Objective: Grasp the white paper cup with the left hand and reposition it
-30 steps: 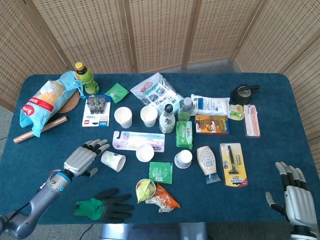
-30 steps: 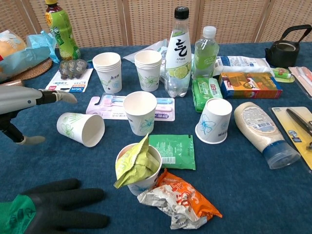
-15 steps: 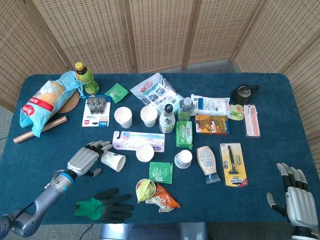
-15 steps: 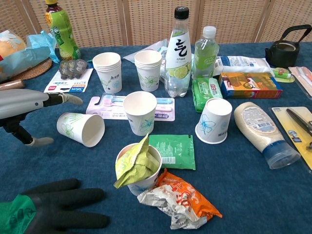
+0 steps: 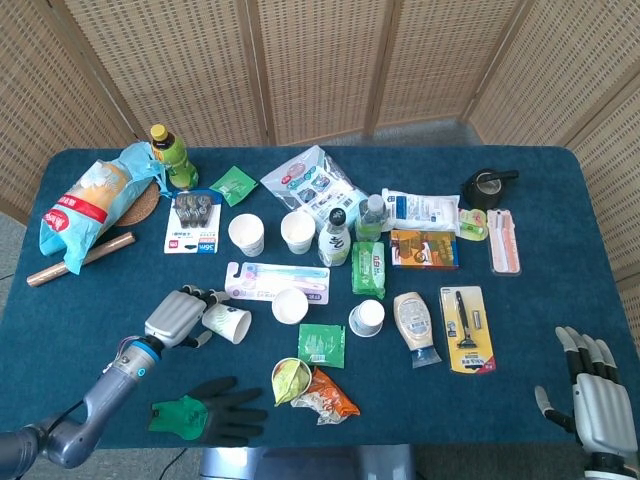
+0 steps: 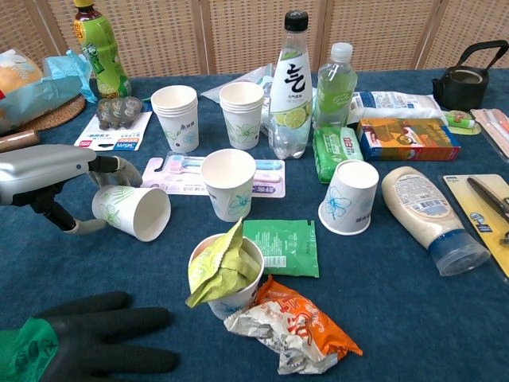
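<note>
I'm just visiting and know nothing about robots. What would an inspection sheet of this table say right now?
Surface: dark blue table, crowded.
Job's things: tipped white paper cup lies on its side, mouth toward the camera.
Clutter: upright paper cups, a tall bottle, toothbrush pack, mayonnaise bottle, razor pack, snack wrappers, black glove, kettle.
Hands: left hand reaches around the tipped cup's base, a firm grasp unclear; right hand hangs open at the near right edge, holding nothing.
Cables: nothing seen.
Surroundings: woven folding screens behind the table.
</note>
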`<state>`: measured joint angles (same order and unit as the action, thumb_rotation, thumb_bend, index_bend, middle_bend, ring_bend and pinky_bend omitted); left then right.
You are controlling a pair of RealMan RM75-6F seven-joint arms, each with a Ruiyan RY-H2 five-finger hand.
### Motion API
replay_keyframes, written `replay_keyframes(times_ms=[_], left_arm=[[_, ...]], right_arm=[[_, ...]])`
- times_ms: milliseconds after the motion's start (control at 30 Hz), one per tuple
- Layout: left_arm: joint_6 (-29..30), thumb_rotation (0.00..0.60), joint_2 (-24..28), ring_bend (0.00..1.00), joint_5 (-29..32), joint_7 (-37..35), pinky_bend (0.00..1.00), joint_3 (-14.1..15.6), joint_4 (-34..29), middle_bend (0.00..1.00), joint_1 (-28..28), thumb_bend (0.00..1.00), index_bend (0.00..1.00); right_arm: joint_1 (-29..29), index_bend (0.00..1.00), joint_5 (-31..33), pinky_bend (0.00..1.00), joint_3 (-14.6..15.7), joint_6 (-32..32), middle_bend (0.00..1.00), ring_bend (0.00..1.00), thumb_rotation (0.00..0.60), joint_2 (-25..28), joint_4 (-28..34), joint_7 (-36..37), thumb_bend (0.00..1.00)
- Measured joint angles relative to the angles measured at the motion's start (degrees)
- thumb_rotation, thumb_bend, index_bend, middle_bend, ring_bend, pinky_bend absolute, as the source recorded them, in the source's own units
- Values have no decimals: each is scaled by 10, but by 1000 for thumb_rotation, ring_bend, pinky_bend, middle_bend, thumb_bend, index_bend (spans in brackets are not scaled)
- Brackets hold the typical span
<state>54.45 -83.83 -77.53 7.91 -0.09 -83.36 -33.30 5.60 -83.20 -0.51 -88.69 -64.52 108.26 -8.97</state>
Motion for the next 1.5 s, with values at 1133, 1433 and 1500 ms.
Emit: replay_keyframes(times_ms=[1133, 1433, 1500], left_arm=[[39, 600, 131, 390, -44, 406, 305, 6, -107, 391, -29, 391, 294], [2, 600, 119, 370, -57, 514, 288, 15, -118, 371, -59, 392, 291], [-5, 600, 114, 366, -58, 538, 282, 17, -118, 367, -65, 392, 297]], right_arm=[[-4, 0, -4, 0, 2, 8, 21, 0, 600, -9, -17, 26, 377], [-2, 0, -3, 0, 3, 6, 21, 0, 600, -9, -22, 35, 378], [-1, 0, -4, 0, 3, 6, 20, 0, 600, -9, -23, 37, 379]])
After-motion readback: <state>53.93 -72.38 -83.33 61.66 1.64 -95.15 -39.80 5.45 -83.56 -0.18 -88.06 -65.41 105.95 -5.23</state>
